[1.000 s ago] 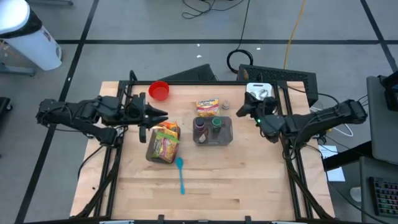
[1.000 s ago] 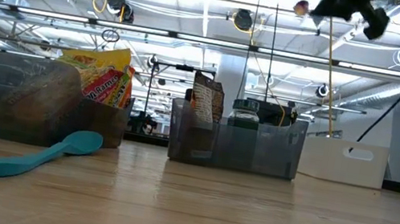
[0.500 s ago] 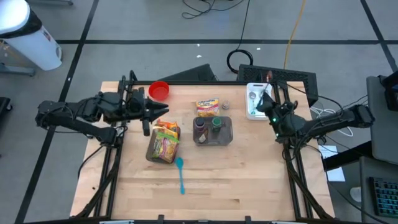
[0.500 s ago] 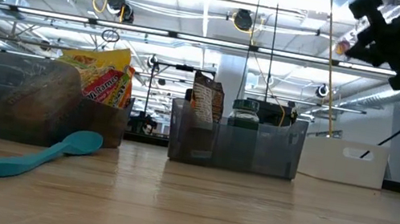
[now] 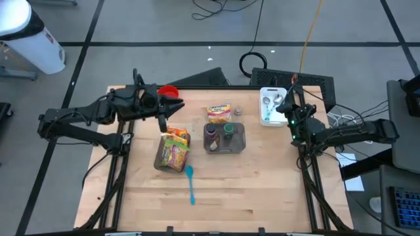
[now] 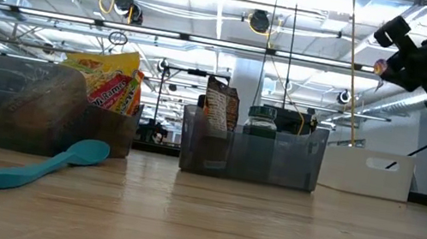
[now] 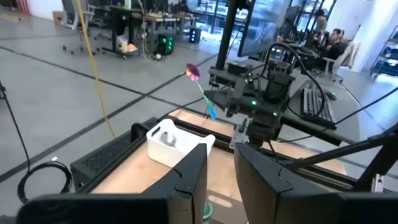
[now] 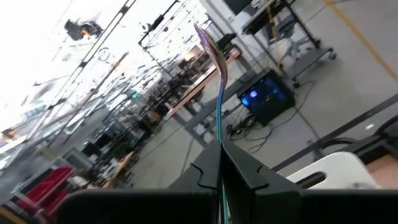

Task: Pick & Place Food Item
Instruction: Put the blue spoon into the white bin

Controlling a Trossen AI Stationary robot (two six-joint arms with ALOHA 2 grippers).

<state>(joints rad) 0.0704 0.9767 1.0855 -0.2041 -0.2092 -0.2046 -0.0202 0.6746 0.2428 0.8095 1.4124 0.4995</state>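
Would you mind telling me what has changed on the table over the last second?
The right gripper, shut on a small spoon, swung lower and to the right by the white tray at the table's back right. The left gripper shifted back toward the red bowl. The snack bag, teal spoon and bin contents stayed put.

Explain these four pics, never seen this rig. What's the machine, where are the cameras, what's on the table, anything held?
Two dark robot arms work at a wooden table. One camera looks straight down, one sits at table height, and one rides on each wrist. On the table: a grey bin holding snack bags, a clear bin with bottles, a teal spoon, a red bowl and a white tray. The right gripper is shut on a thin iridescent spoon, raised by the tray. The left gripper hovers near the bowl, holding nothing.
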